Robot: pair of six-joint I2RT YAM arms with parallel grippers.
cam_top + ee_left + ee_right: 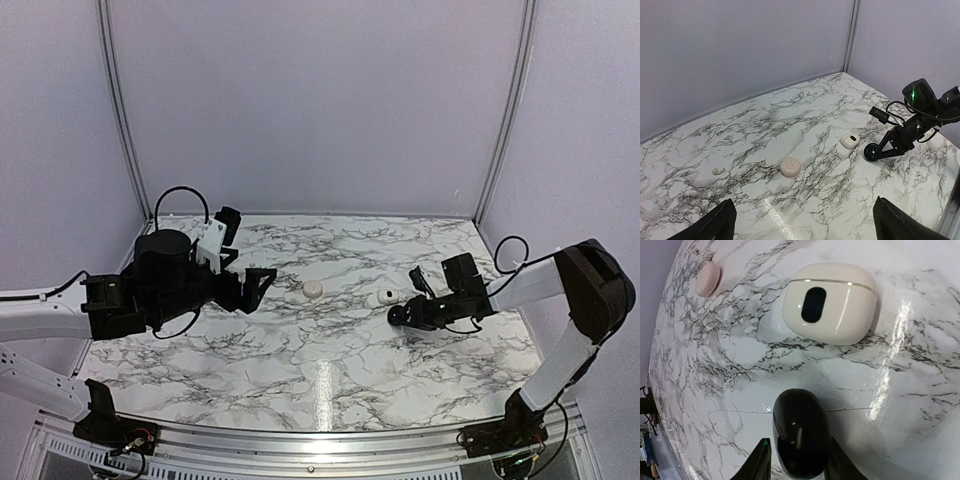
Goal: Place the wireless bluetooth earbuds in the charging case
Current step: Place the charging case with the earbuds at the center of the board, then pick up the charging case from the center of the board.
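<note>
The cream charging case (790,167) lies shut on the marble, also in the top view (313,289) and far off in the right wrist view (707,279). No black earbuds show. Two tiny pale stubs (717,171) (765,164) lie just left of the case. My left gripper (258,285) is open and empty, its fingertips wide apart at the bottom of the left wrist view (807,225), short of the case. My right gripper (400,315) is partly open around a black round puck (800,432), right of the case, low over the table.
A brighter white squarish piece with a dark spot (830,302) lies just beyond the puck, between it and the case (380,298). Grey walls with corner posts (120,110) close the marble table (330,380) at back and sides.
</note>
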